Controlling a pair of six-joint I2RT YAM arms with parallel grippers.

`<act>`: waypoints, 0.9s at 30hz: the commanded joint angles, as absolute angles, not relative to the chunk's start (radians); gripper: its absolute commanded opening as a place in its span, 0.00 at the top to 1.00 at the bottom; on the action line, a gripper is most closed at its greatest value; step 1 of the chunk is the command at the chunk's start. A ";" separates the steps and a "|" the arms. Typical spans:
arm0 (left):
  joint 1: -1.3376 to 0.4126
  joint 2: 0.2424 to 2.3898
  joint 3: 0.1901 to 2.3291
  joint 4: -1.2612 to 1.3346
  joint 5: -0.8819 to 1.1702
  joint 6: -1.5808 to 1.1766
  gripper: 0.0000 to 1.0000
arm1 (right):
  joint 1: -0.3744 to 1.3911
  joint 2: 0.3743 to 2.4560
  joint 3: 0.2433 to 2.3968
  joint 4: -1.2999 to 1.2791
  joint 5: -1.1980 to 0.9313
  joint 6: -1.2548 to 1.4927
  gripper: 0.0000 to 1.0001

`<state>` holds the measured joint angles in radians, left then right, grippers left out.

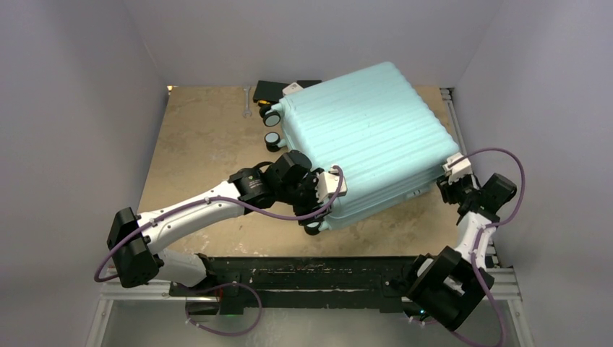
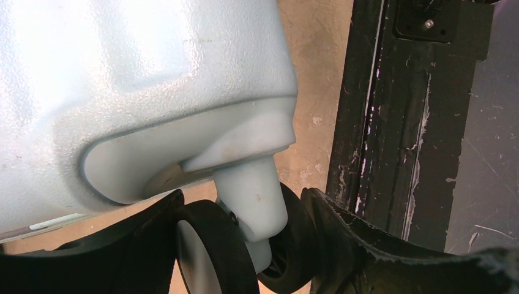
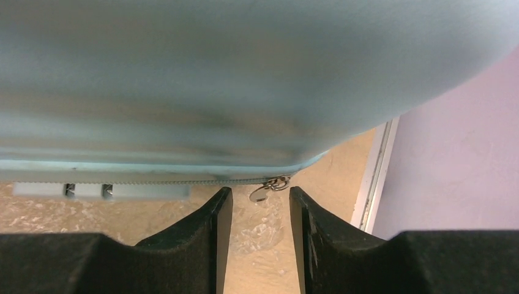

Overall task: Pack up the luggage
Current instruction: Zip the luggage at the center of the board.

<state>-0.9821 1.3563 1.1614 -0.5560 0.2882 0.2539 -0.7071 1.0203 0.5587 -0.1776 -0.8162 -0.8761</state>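
The luggage point(image 1: 369, 137) lies closed and skewed on the tabletop point(image 1: 202, 144), towards the far right. My left end effector point(image 2: 242, 199) is clamped around the caster wheel point(image 2: 217, 245) at its near-left corner, a finger against each side. My right end effector point(image 3: 259, 211) stands open at the near-right corner, the zipper pull point(image 3: 260, 193) just beyond its tips. That corner sits close to the tabletop's right edge, and bare surface lies to the left. A white label on the black items point(image 1: 275, 90) behind is too small to read.
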 commanded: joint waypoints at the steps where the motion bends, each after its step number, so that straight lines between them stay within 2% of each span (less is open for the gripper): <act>1: -0.977 1.324 1.223 -0.540 0.312 0.263 1.00 | -0.711 1.016 0.492 -0.008 -0.837 -0.879 0.56; 11: -0.977 1.317 1.220 -0.551 0.310 0.267 1.00 | -0.710 1.015 0.389 0.292 -0.890 -0.775 0.61; 14: -0.977 1.314 1.225 -0.564 0.308 0.273 1.00 | -0.710 1.025 0.375 0.338 -0.929 -0.782 0.64; 16: -0.977 1.308 1.228 -0.569 0.306 0.276 1.00 | -0.710 1.053 0.381 0.319 -0.956 -0.808 0.73; 18: -0.977 1.302 1.234 -0.578 0.307 0.280 1.00 | -0.710 1.069 0.385 0.316 -0.961 -0.812 0.93; 19: -0.977 1.299 1.236 -0.583 0.308 0.281 1.00 | -0.710 1.071 0.382 0.325 -0.954 -0.808 1.00; 27: -0.977 1.219 1.232 -0.676 0.298 0.323 1.00 | -0.710 0.967 0.305 0.482 -0.749 -0.682 1.00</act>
<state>-0.9821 1.3495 1.1748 -0.5957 0.2798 0.2848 -0.7189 1.0271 0.3275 0.3172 -0.8356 -0.7570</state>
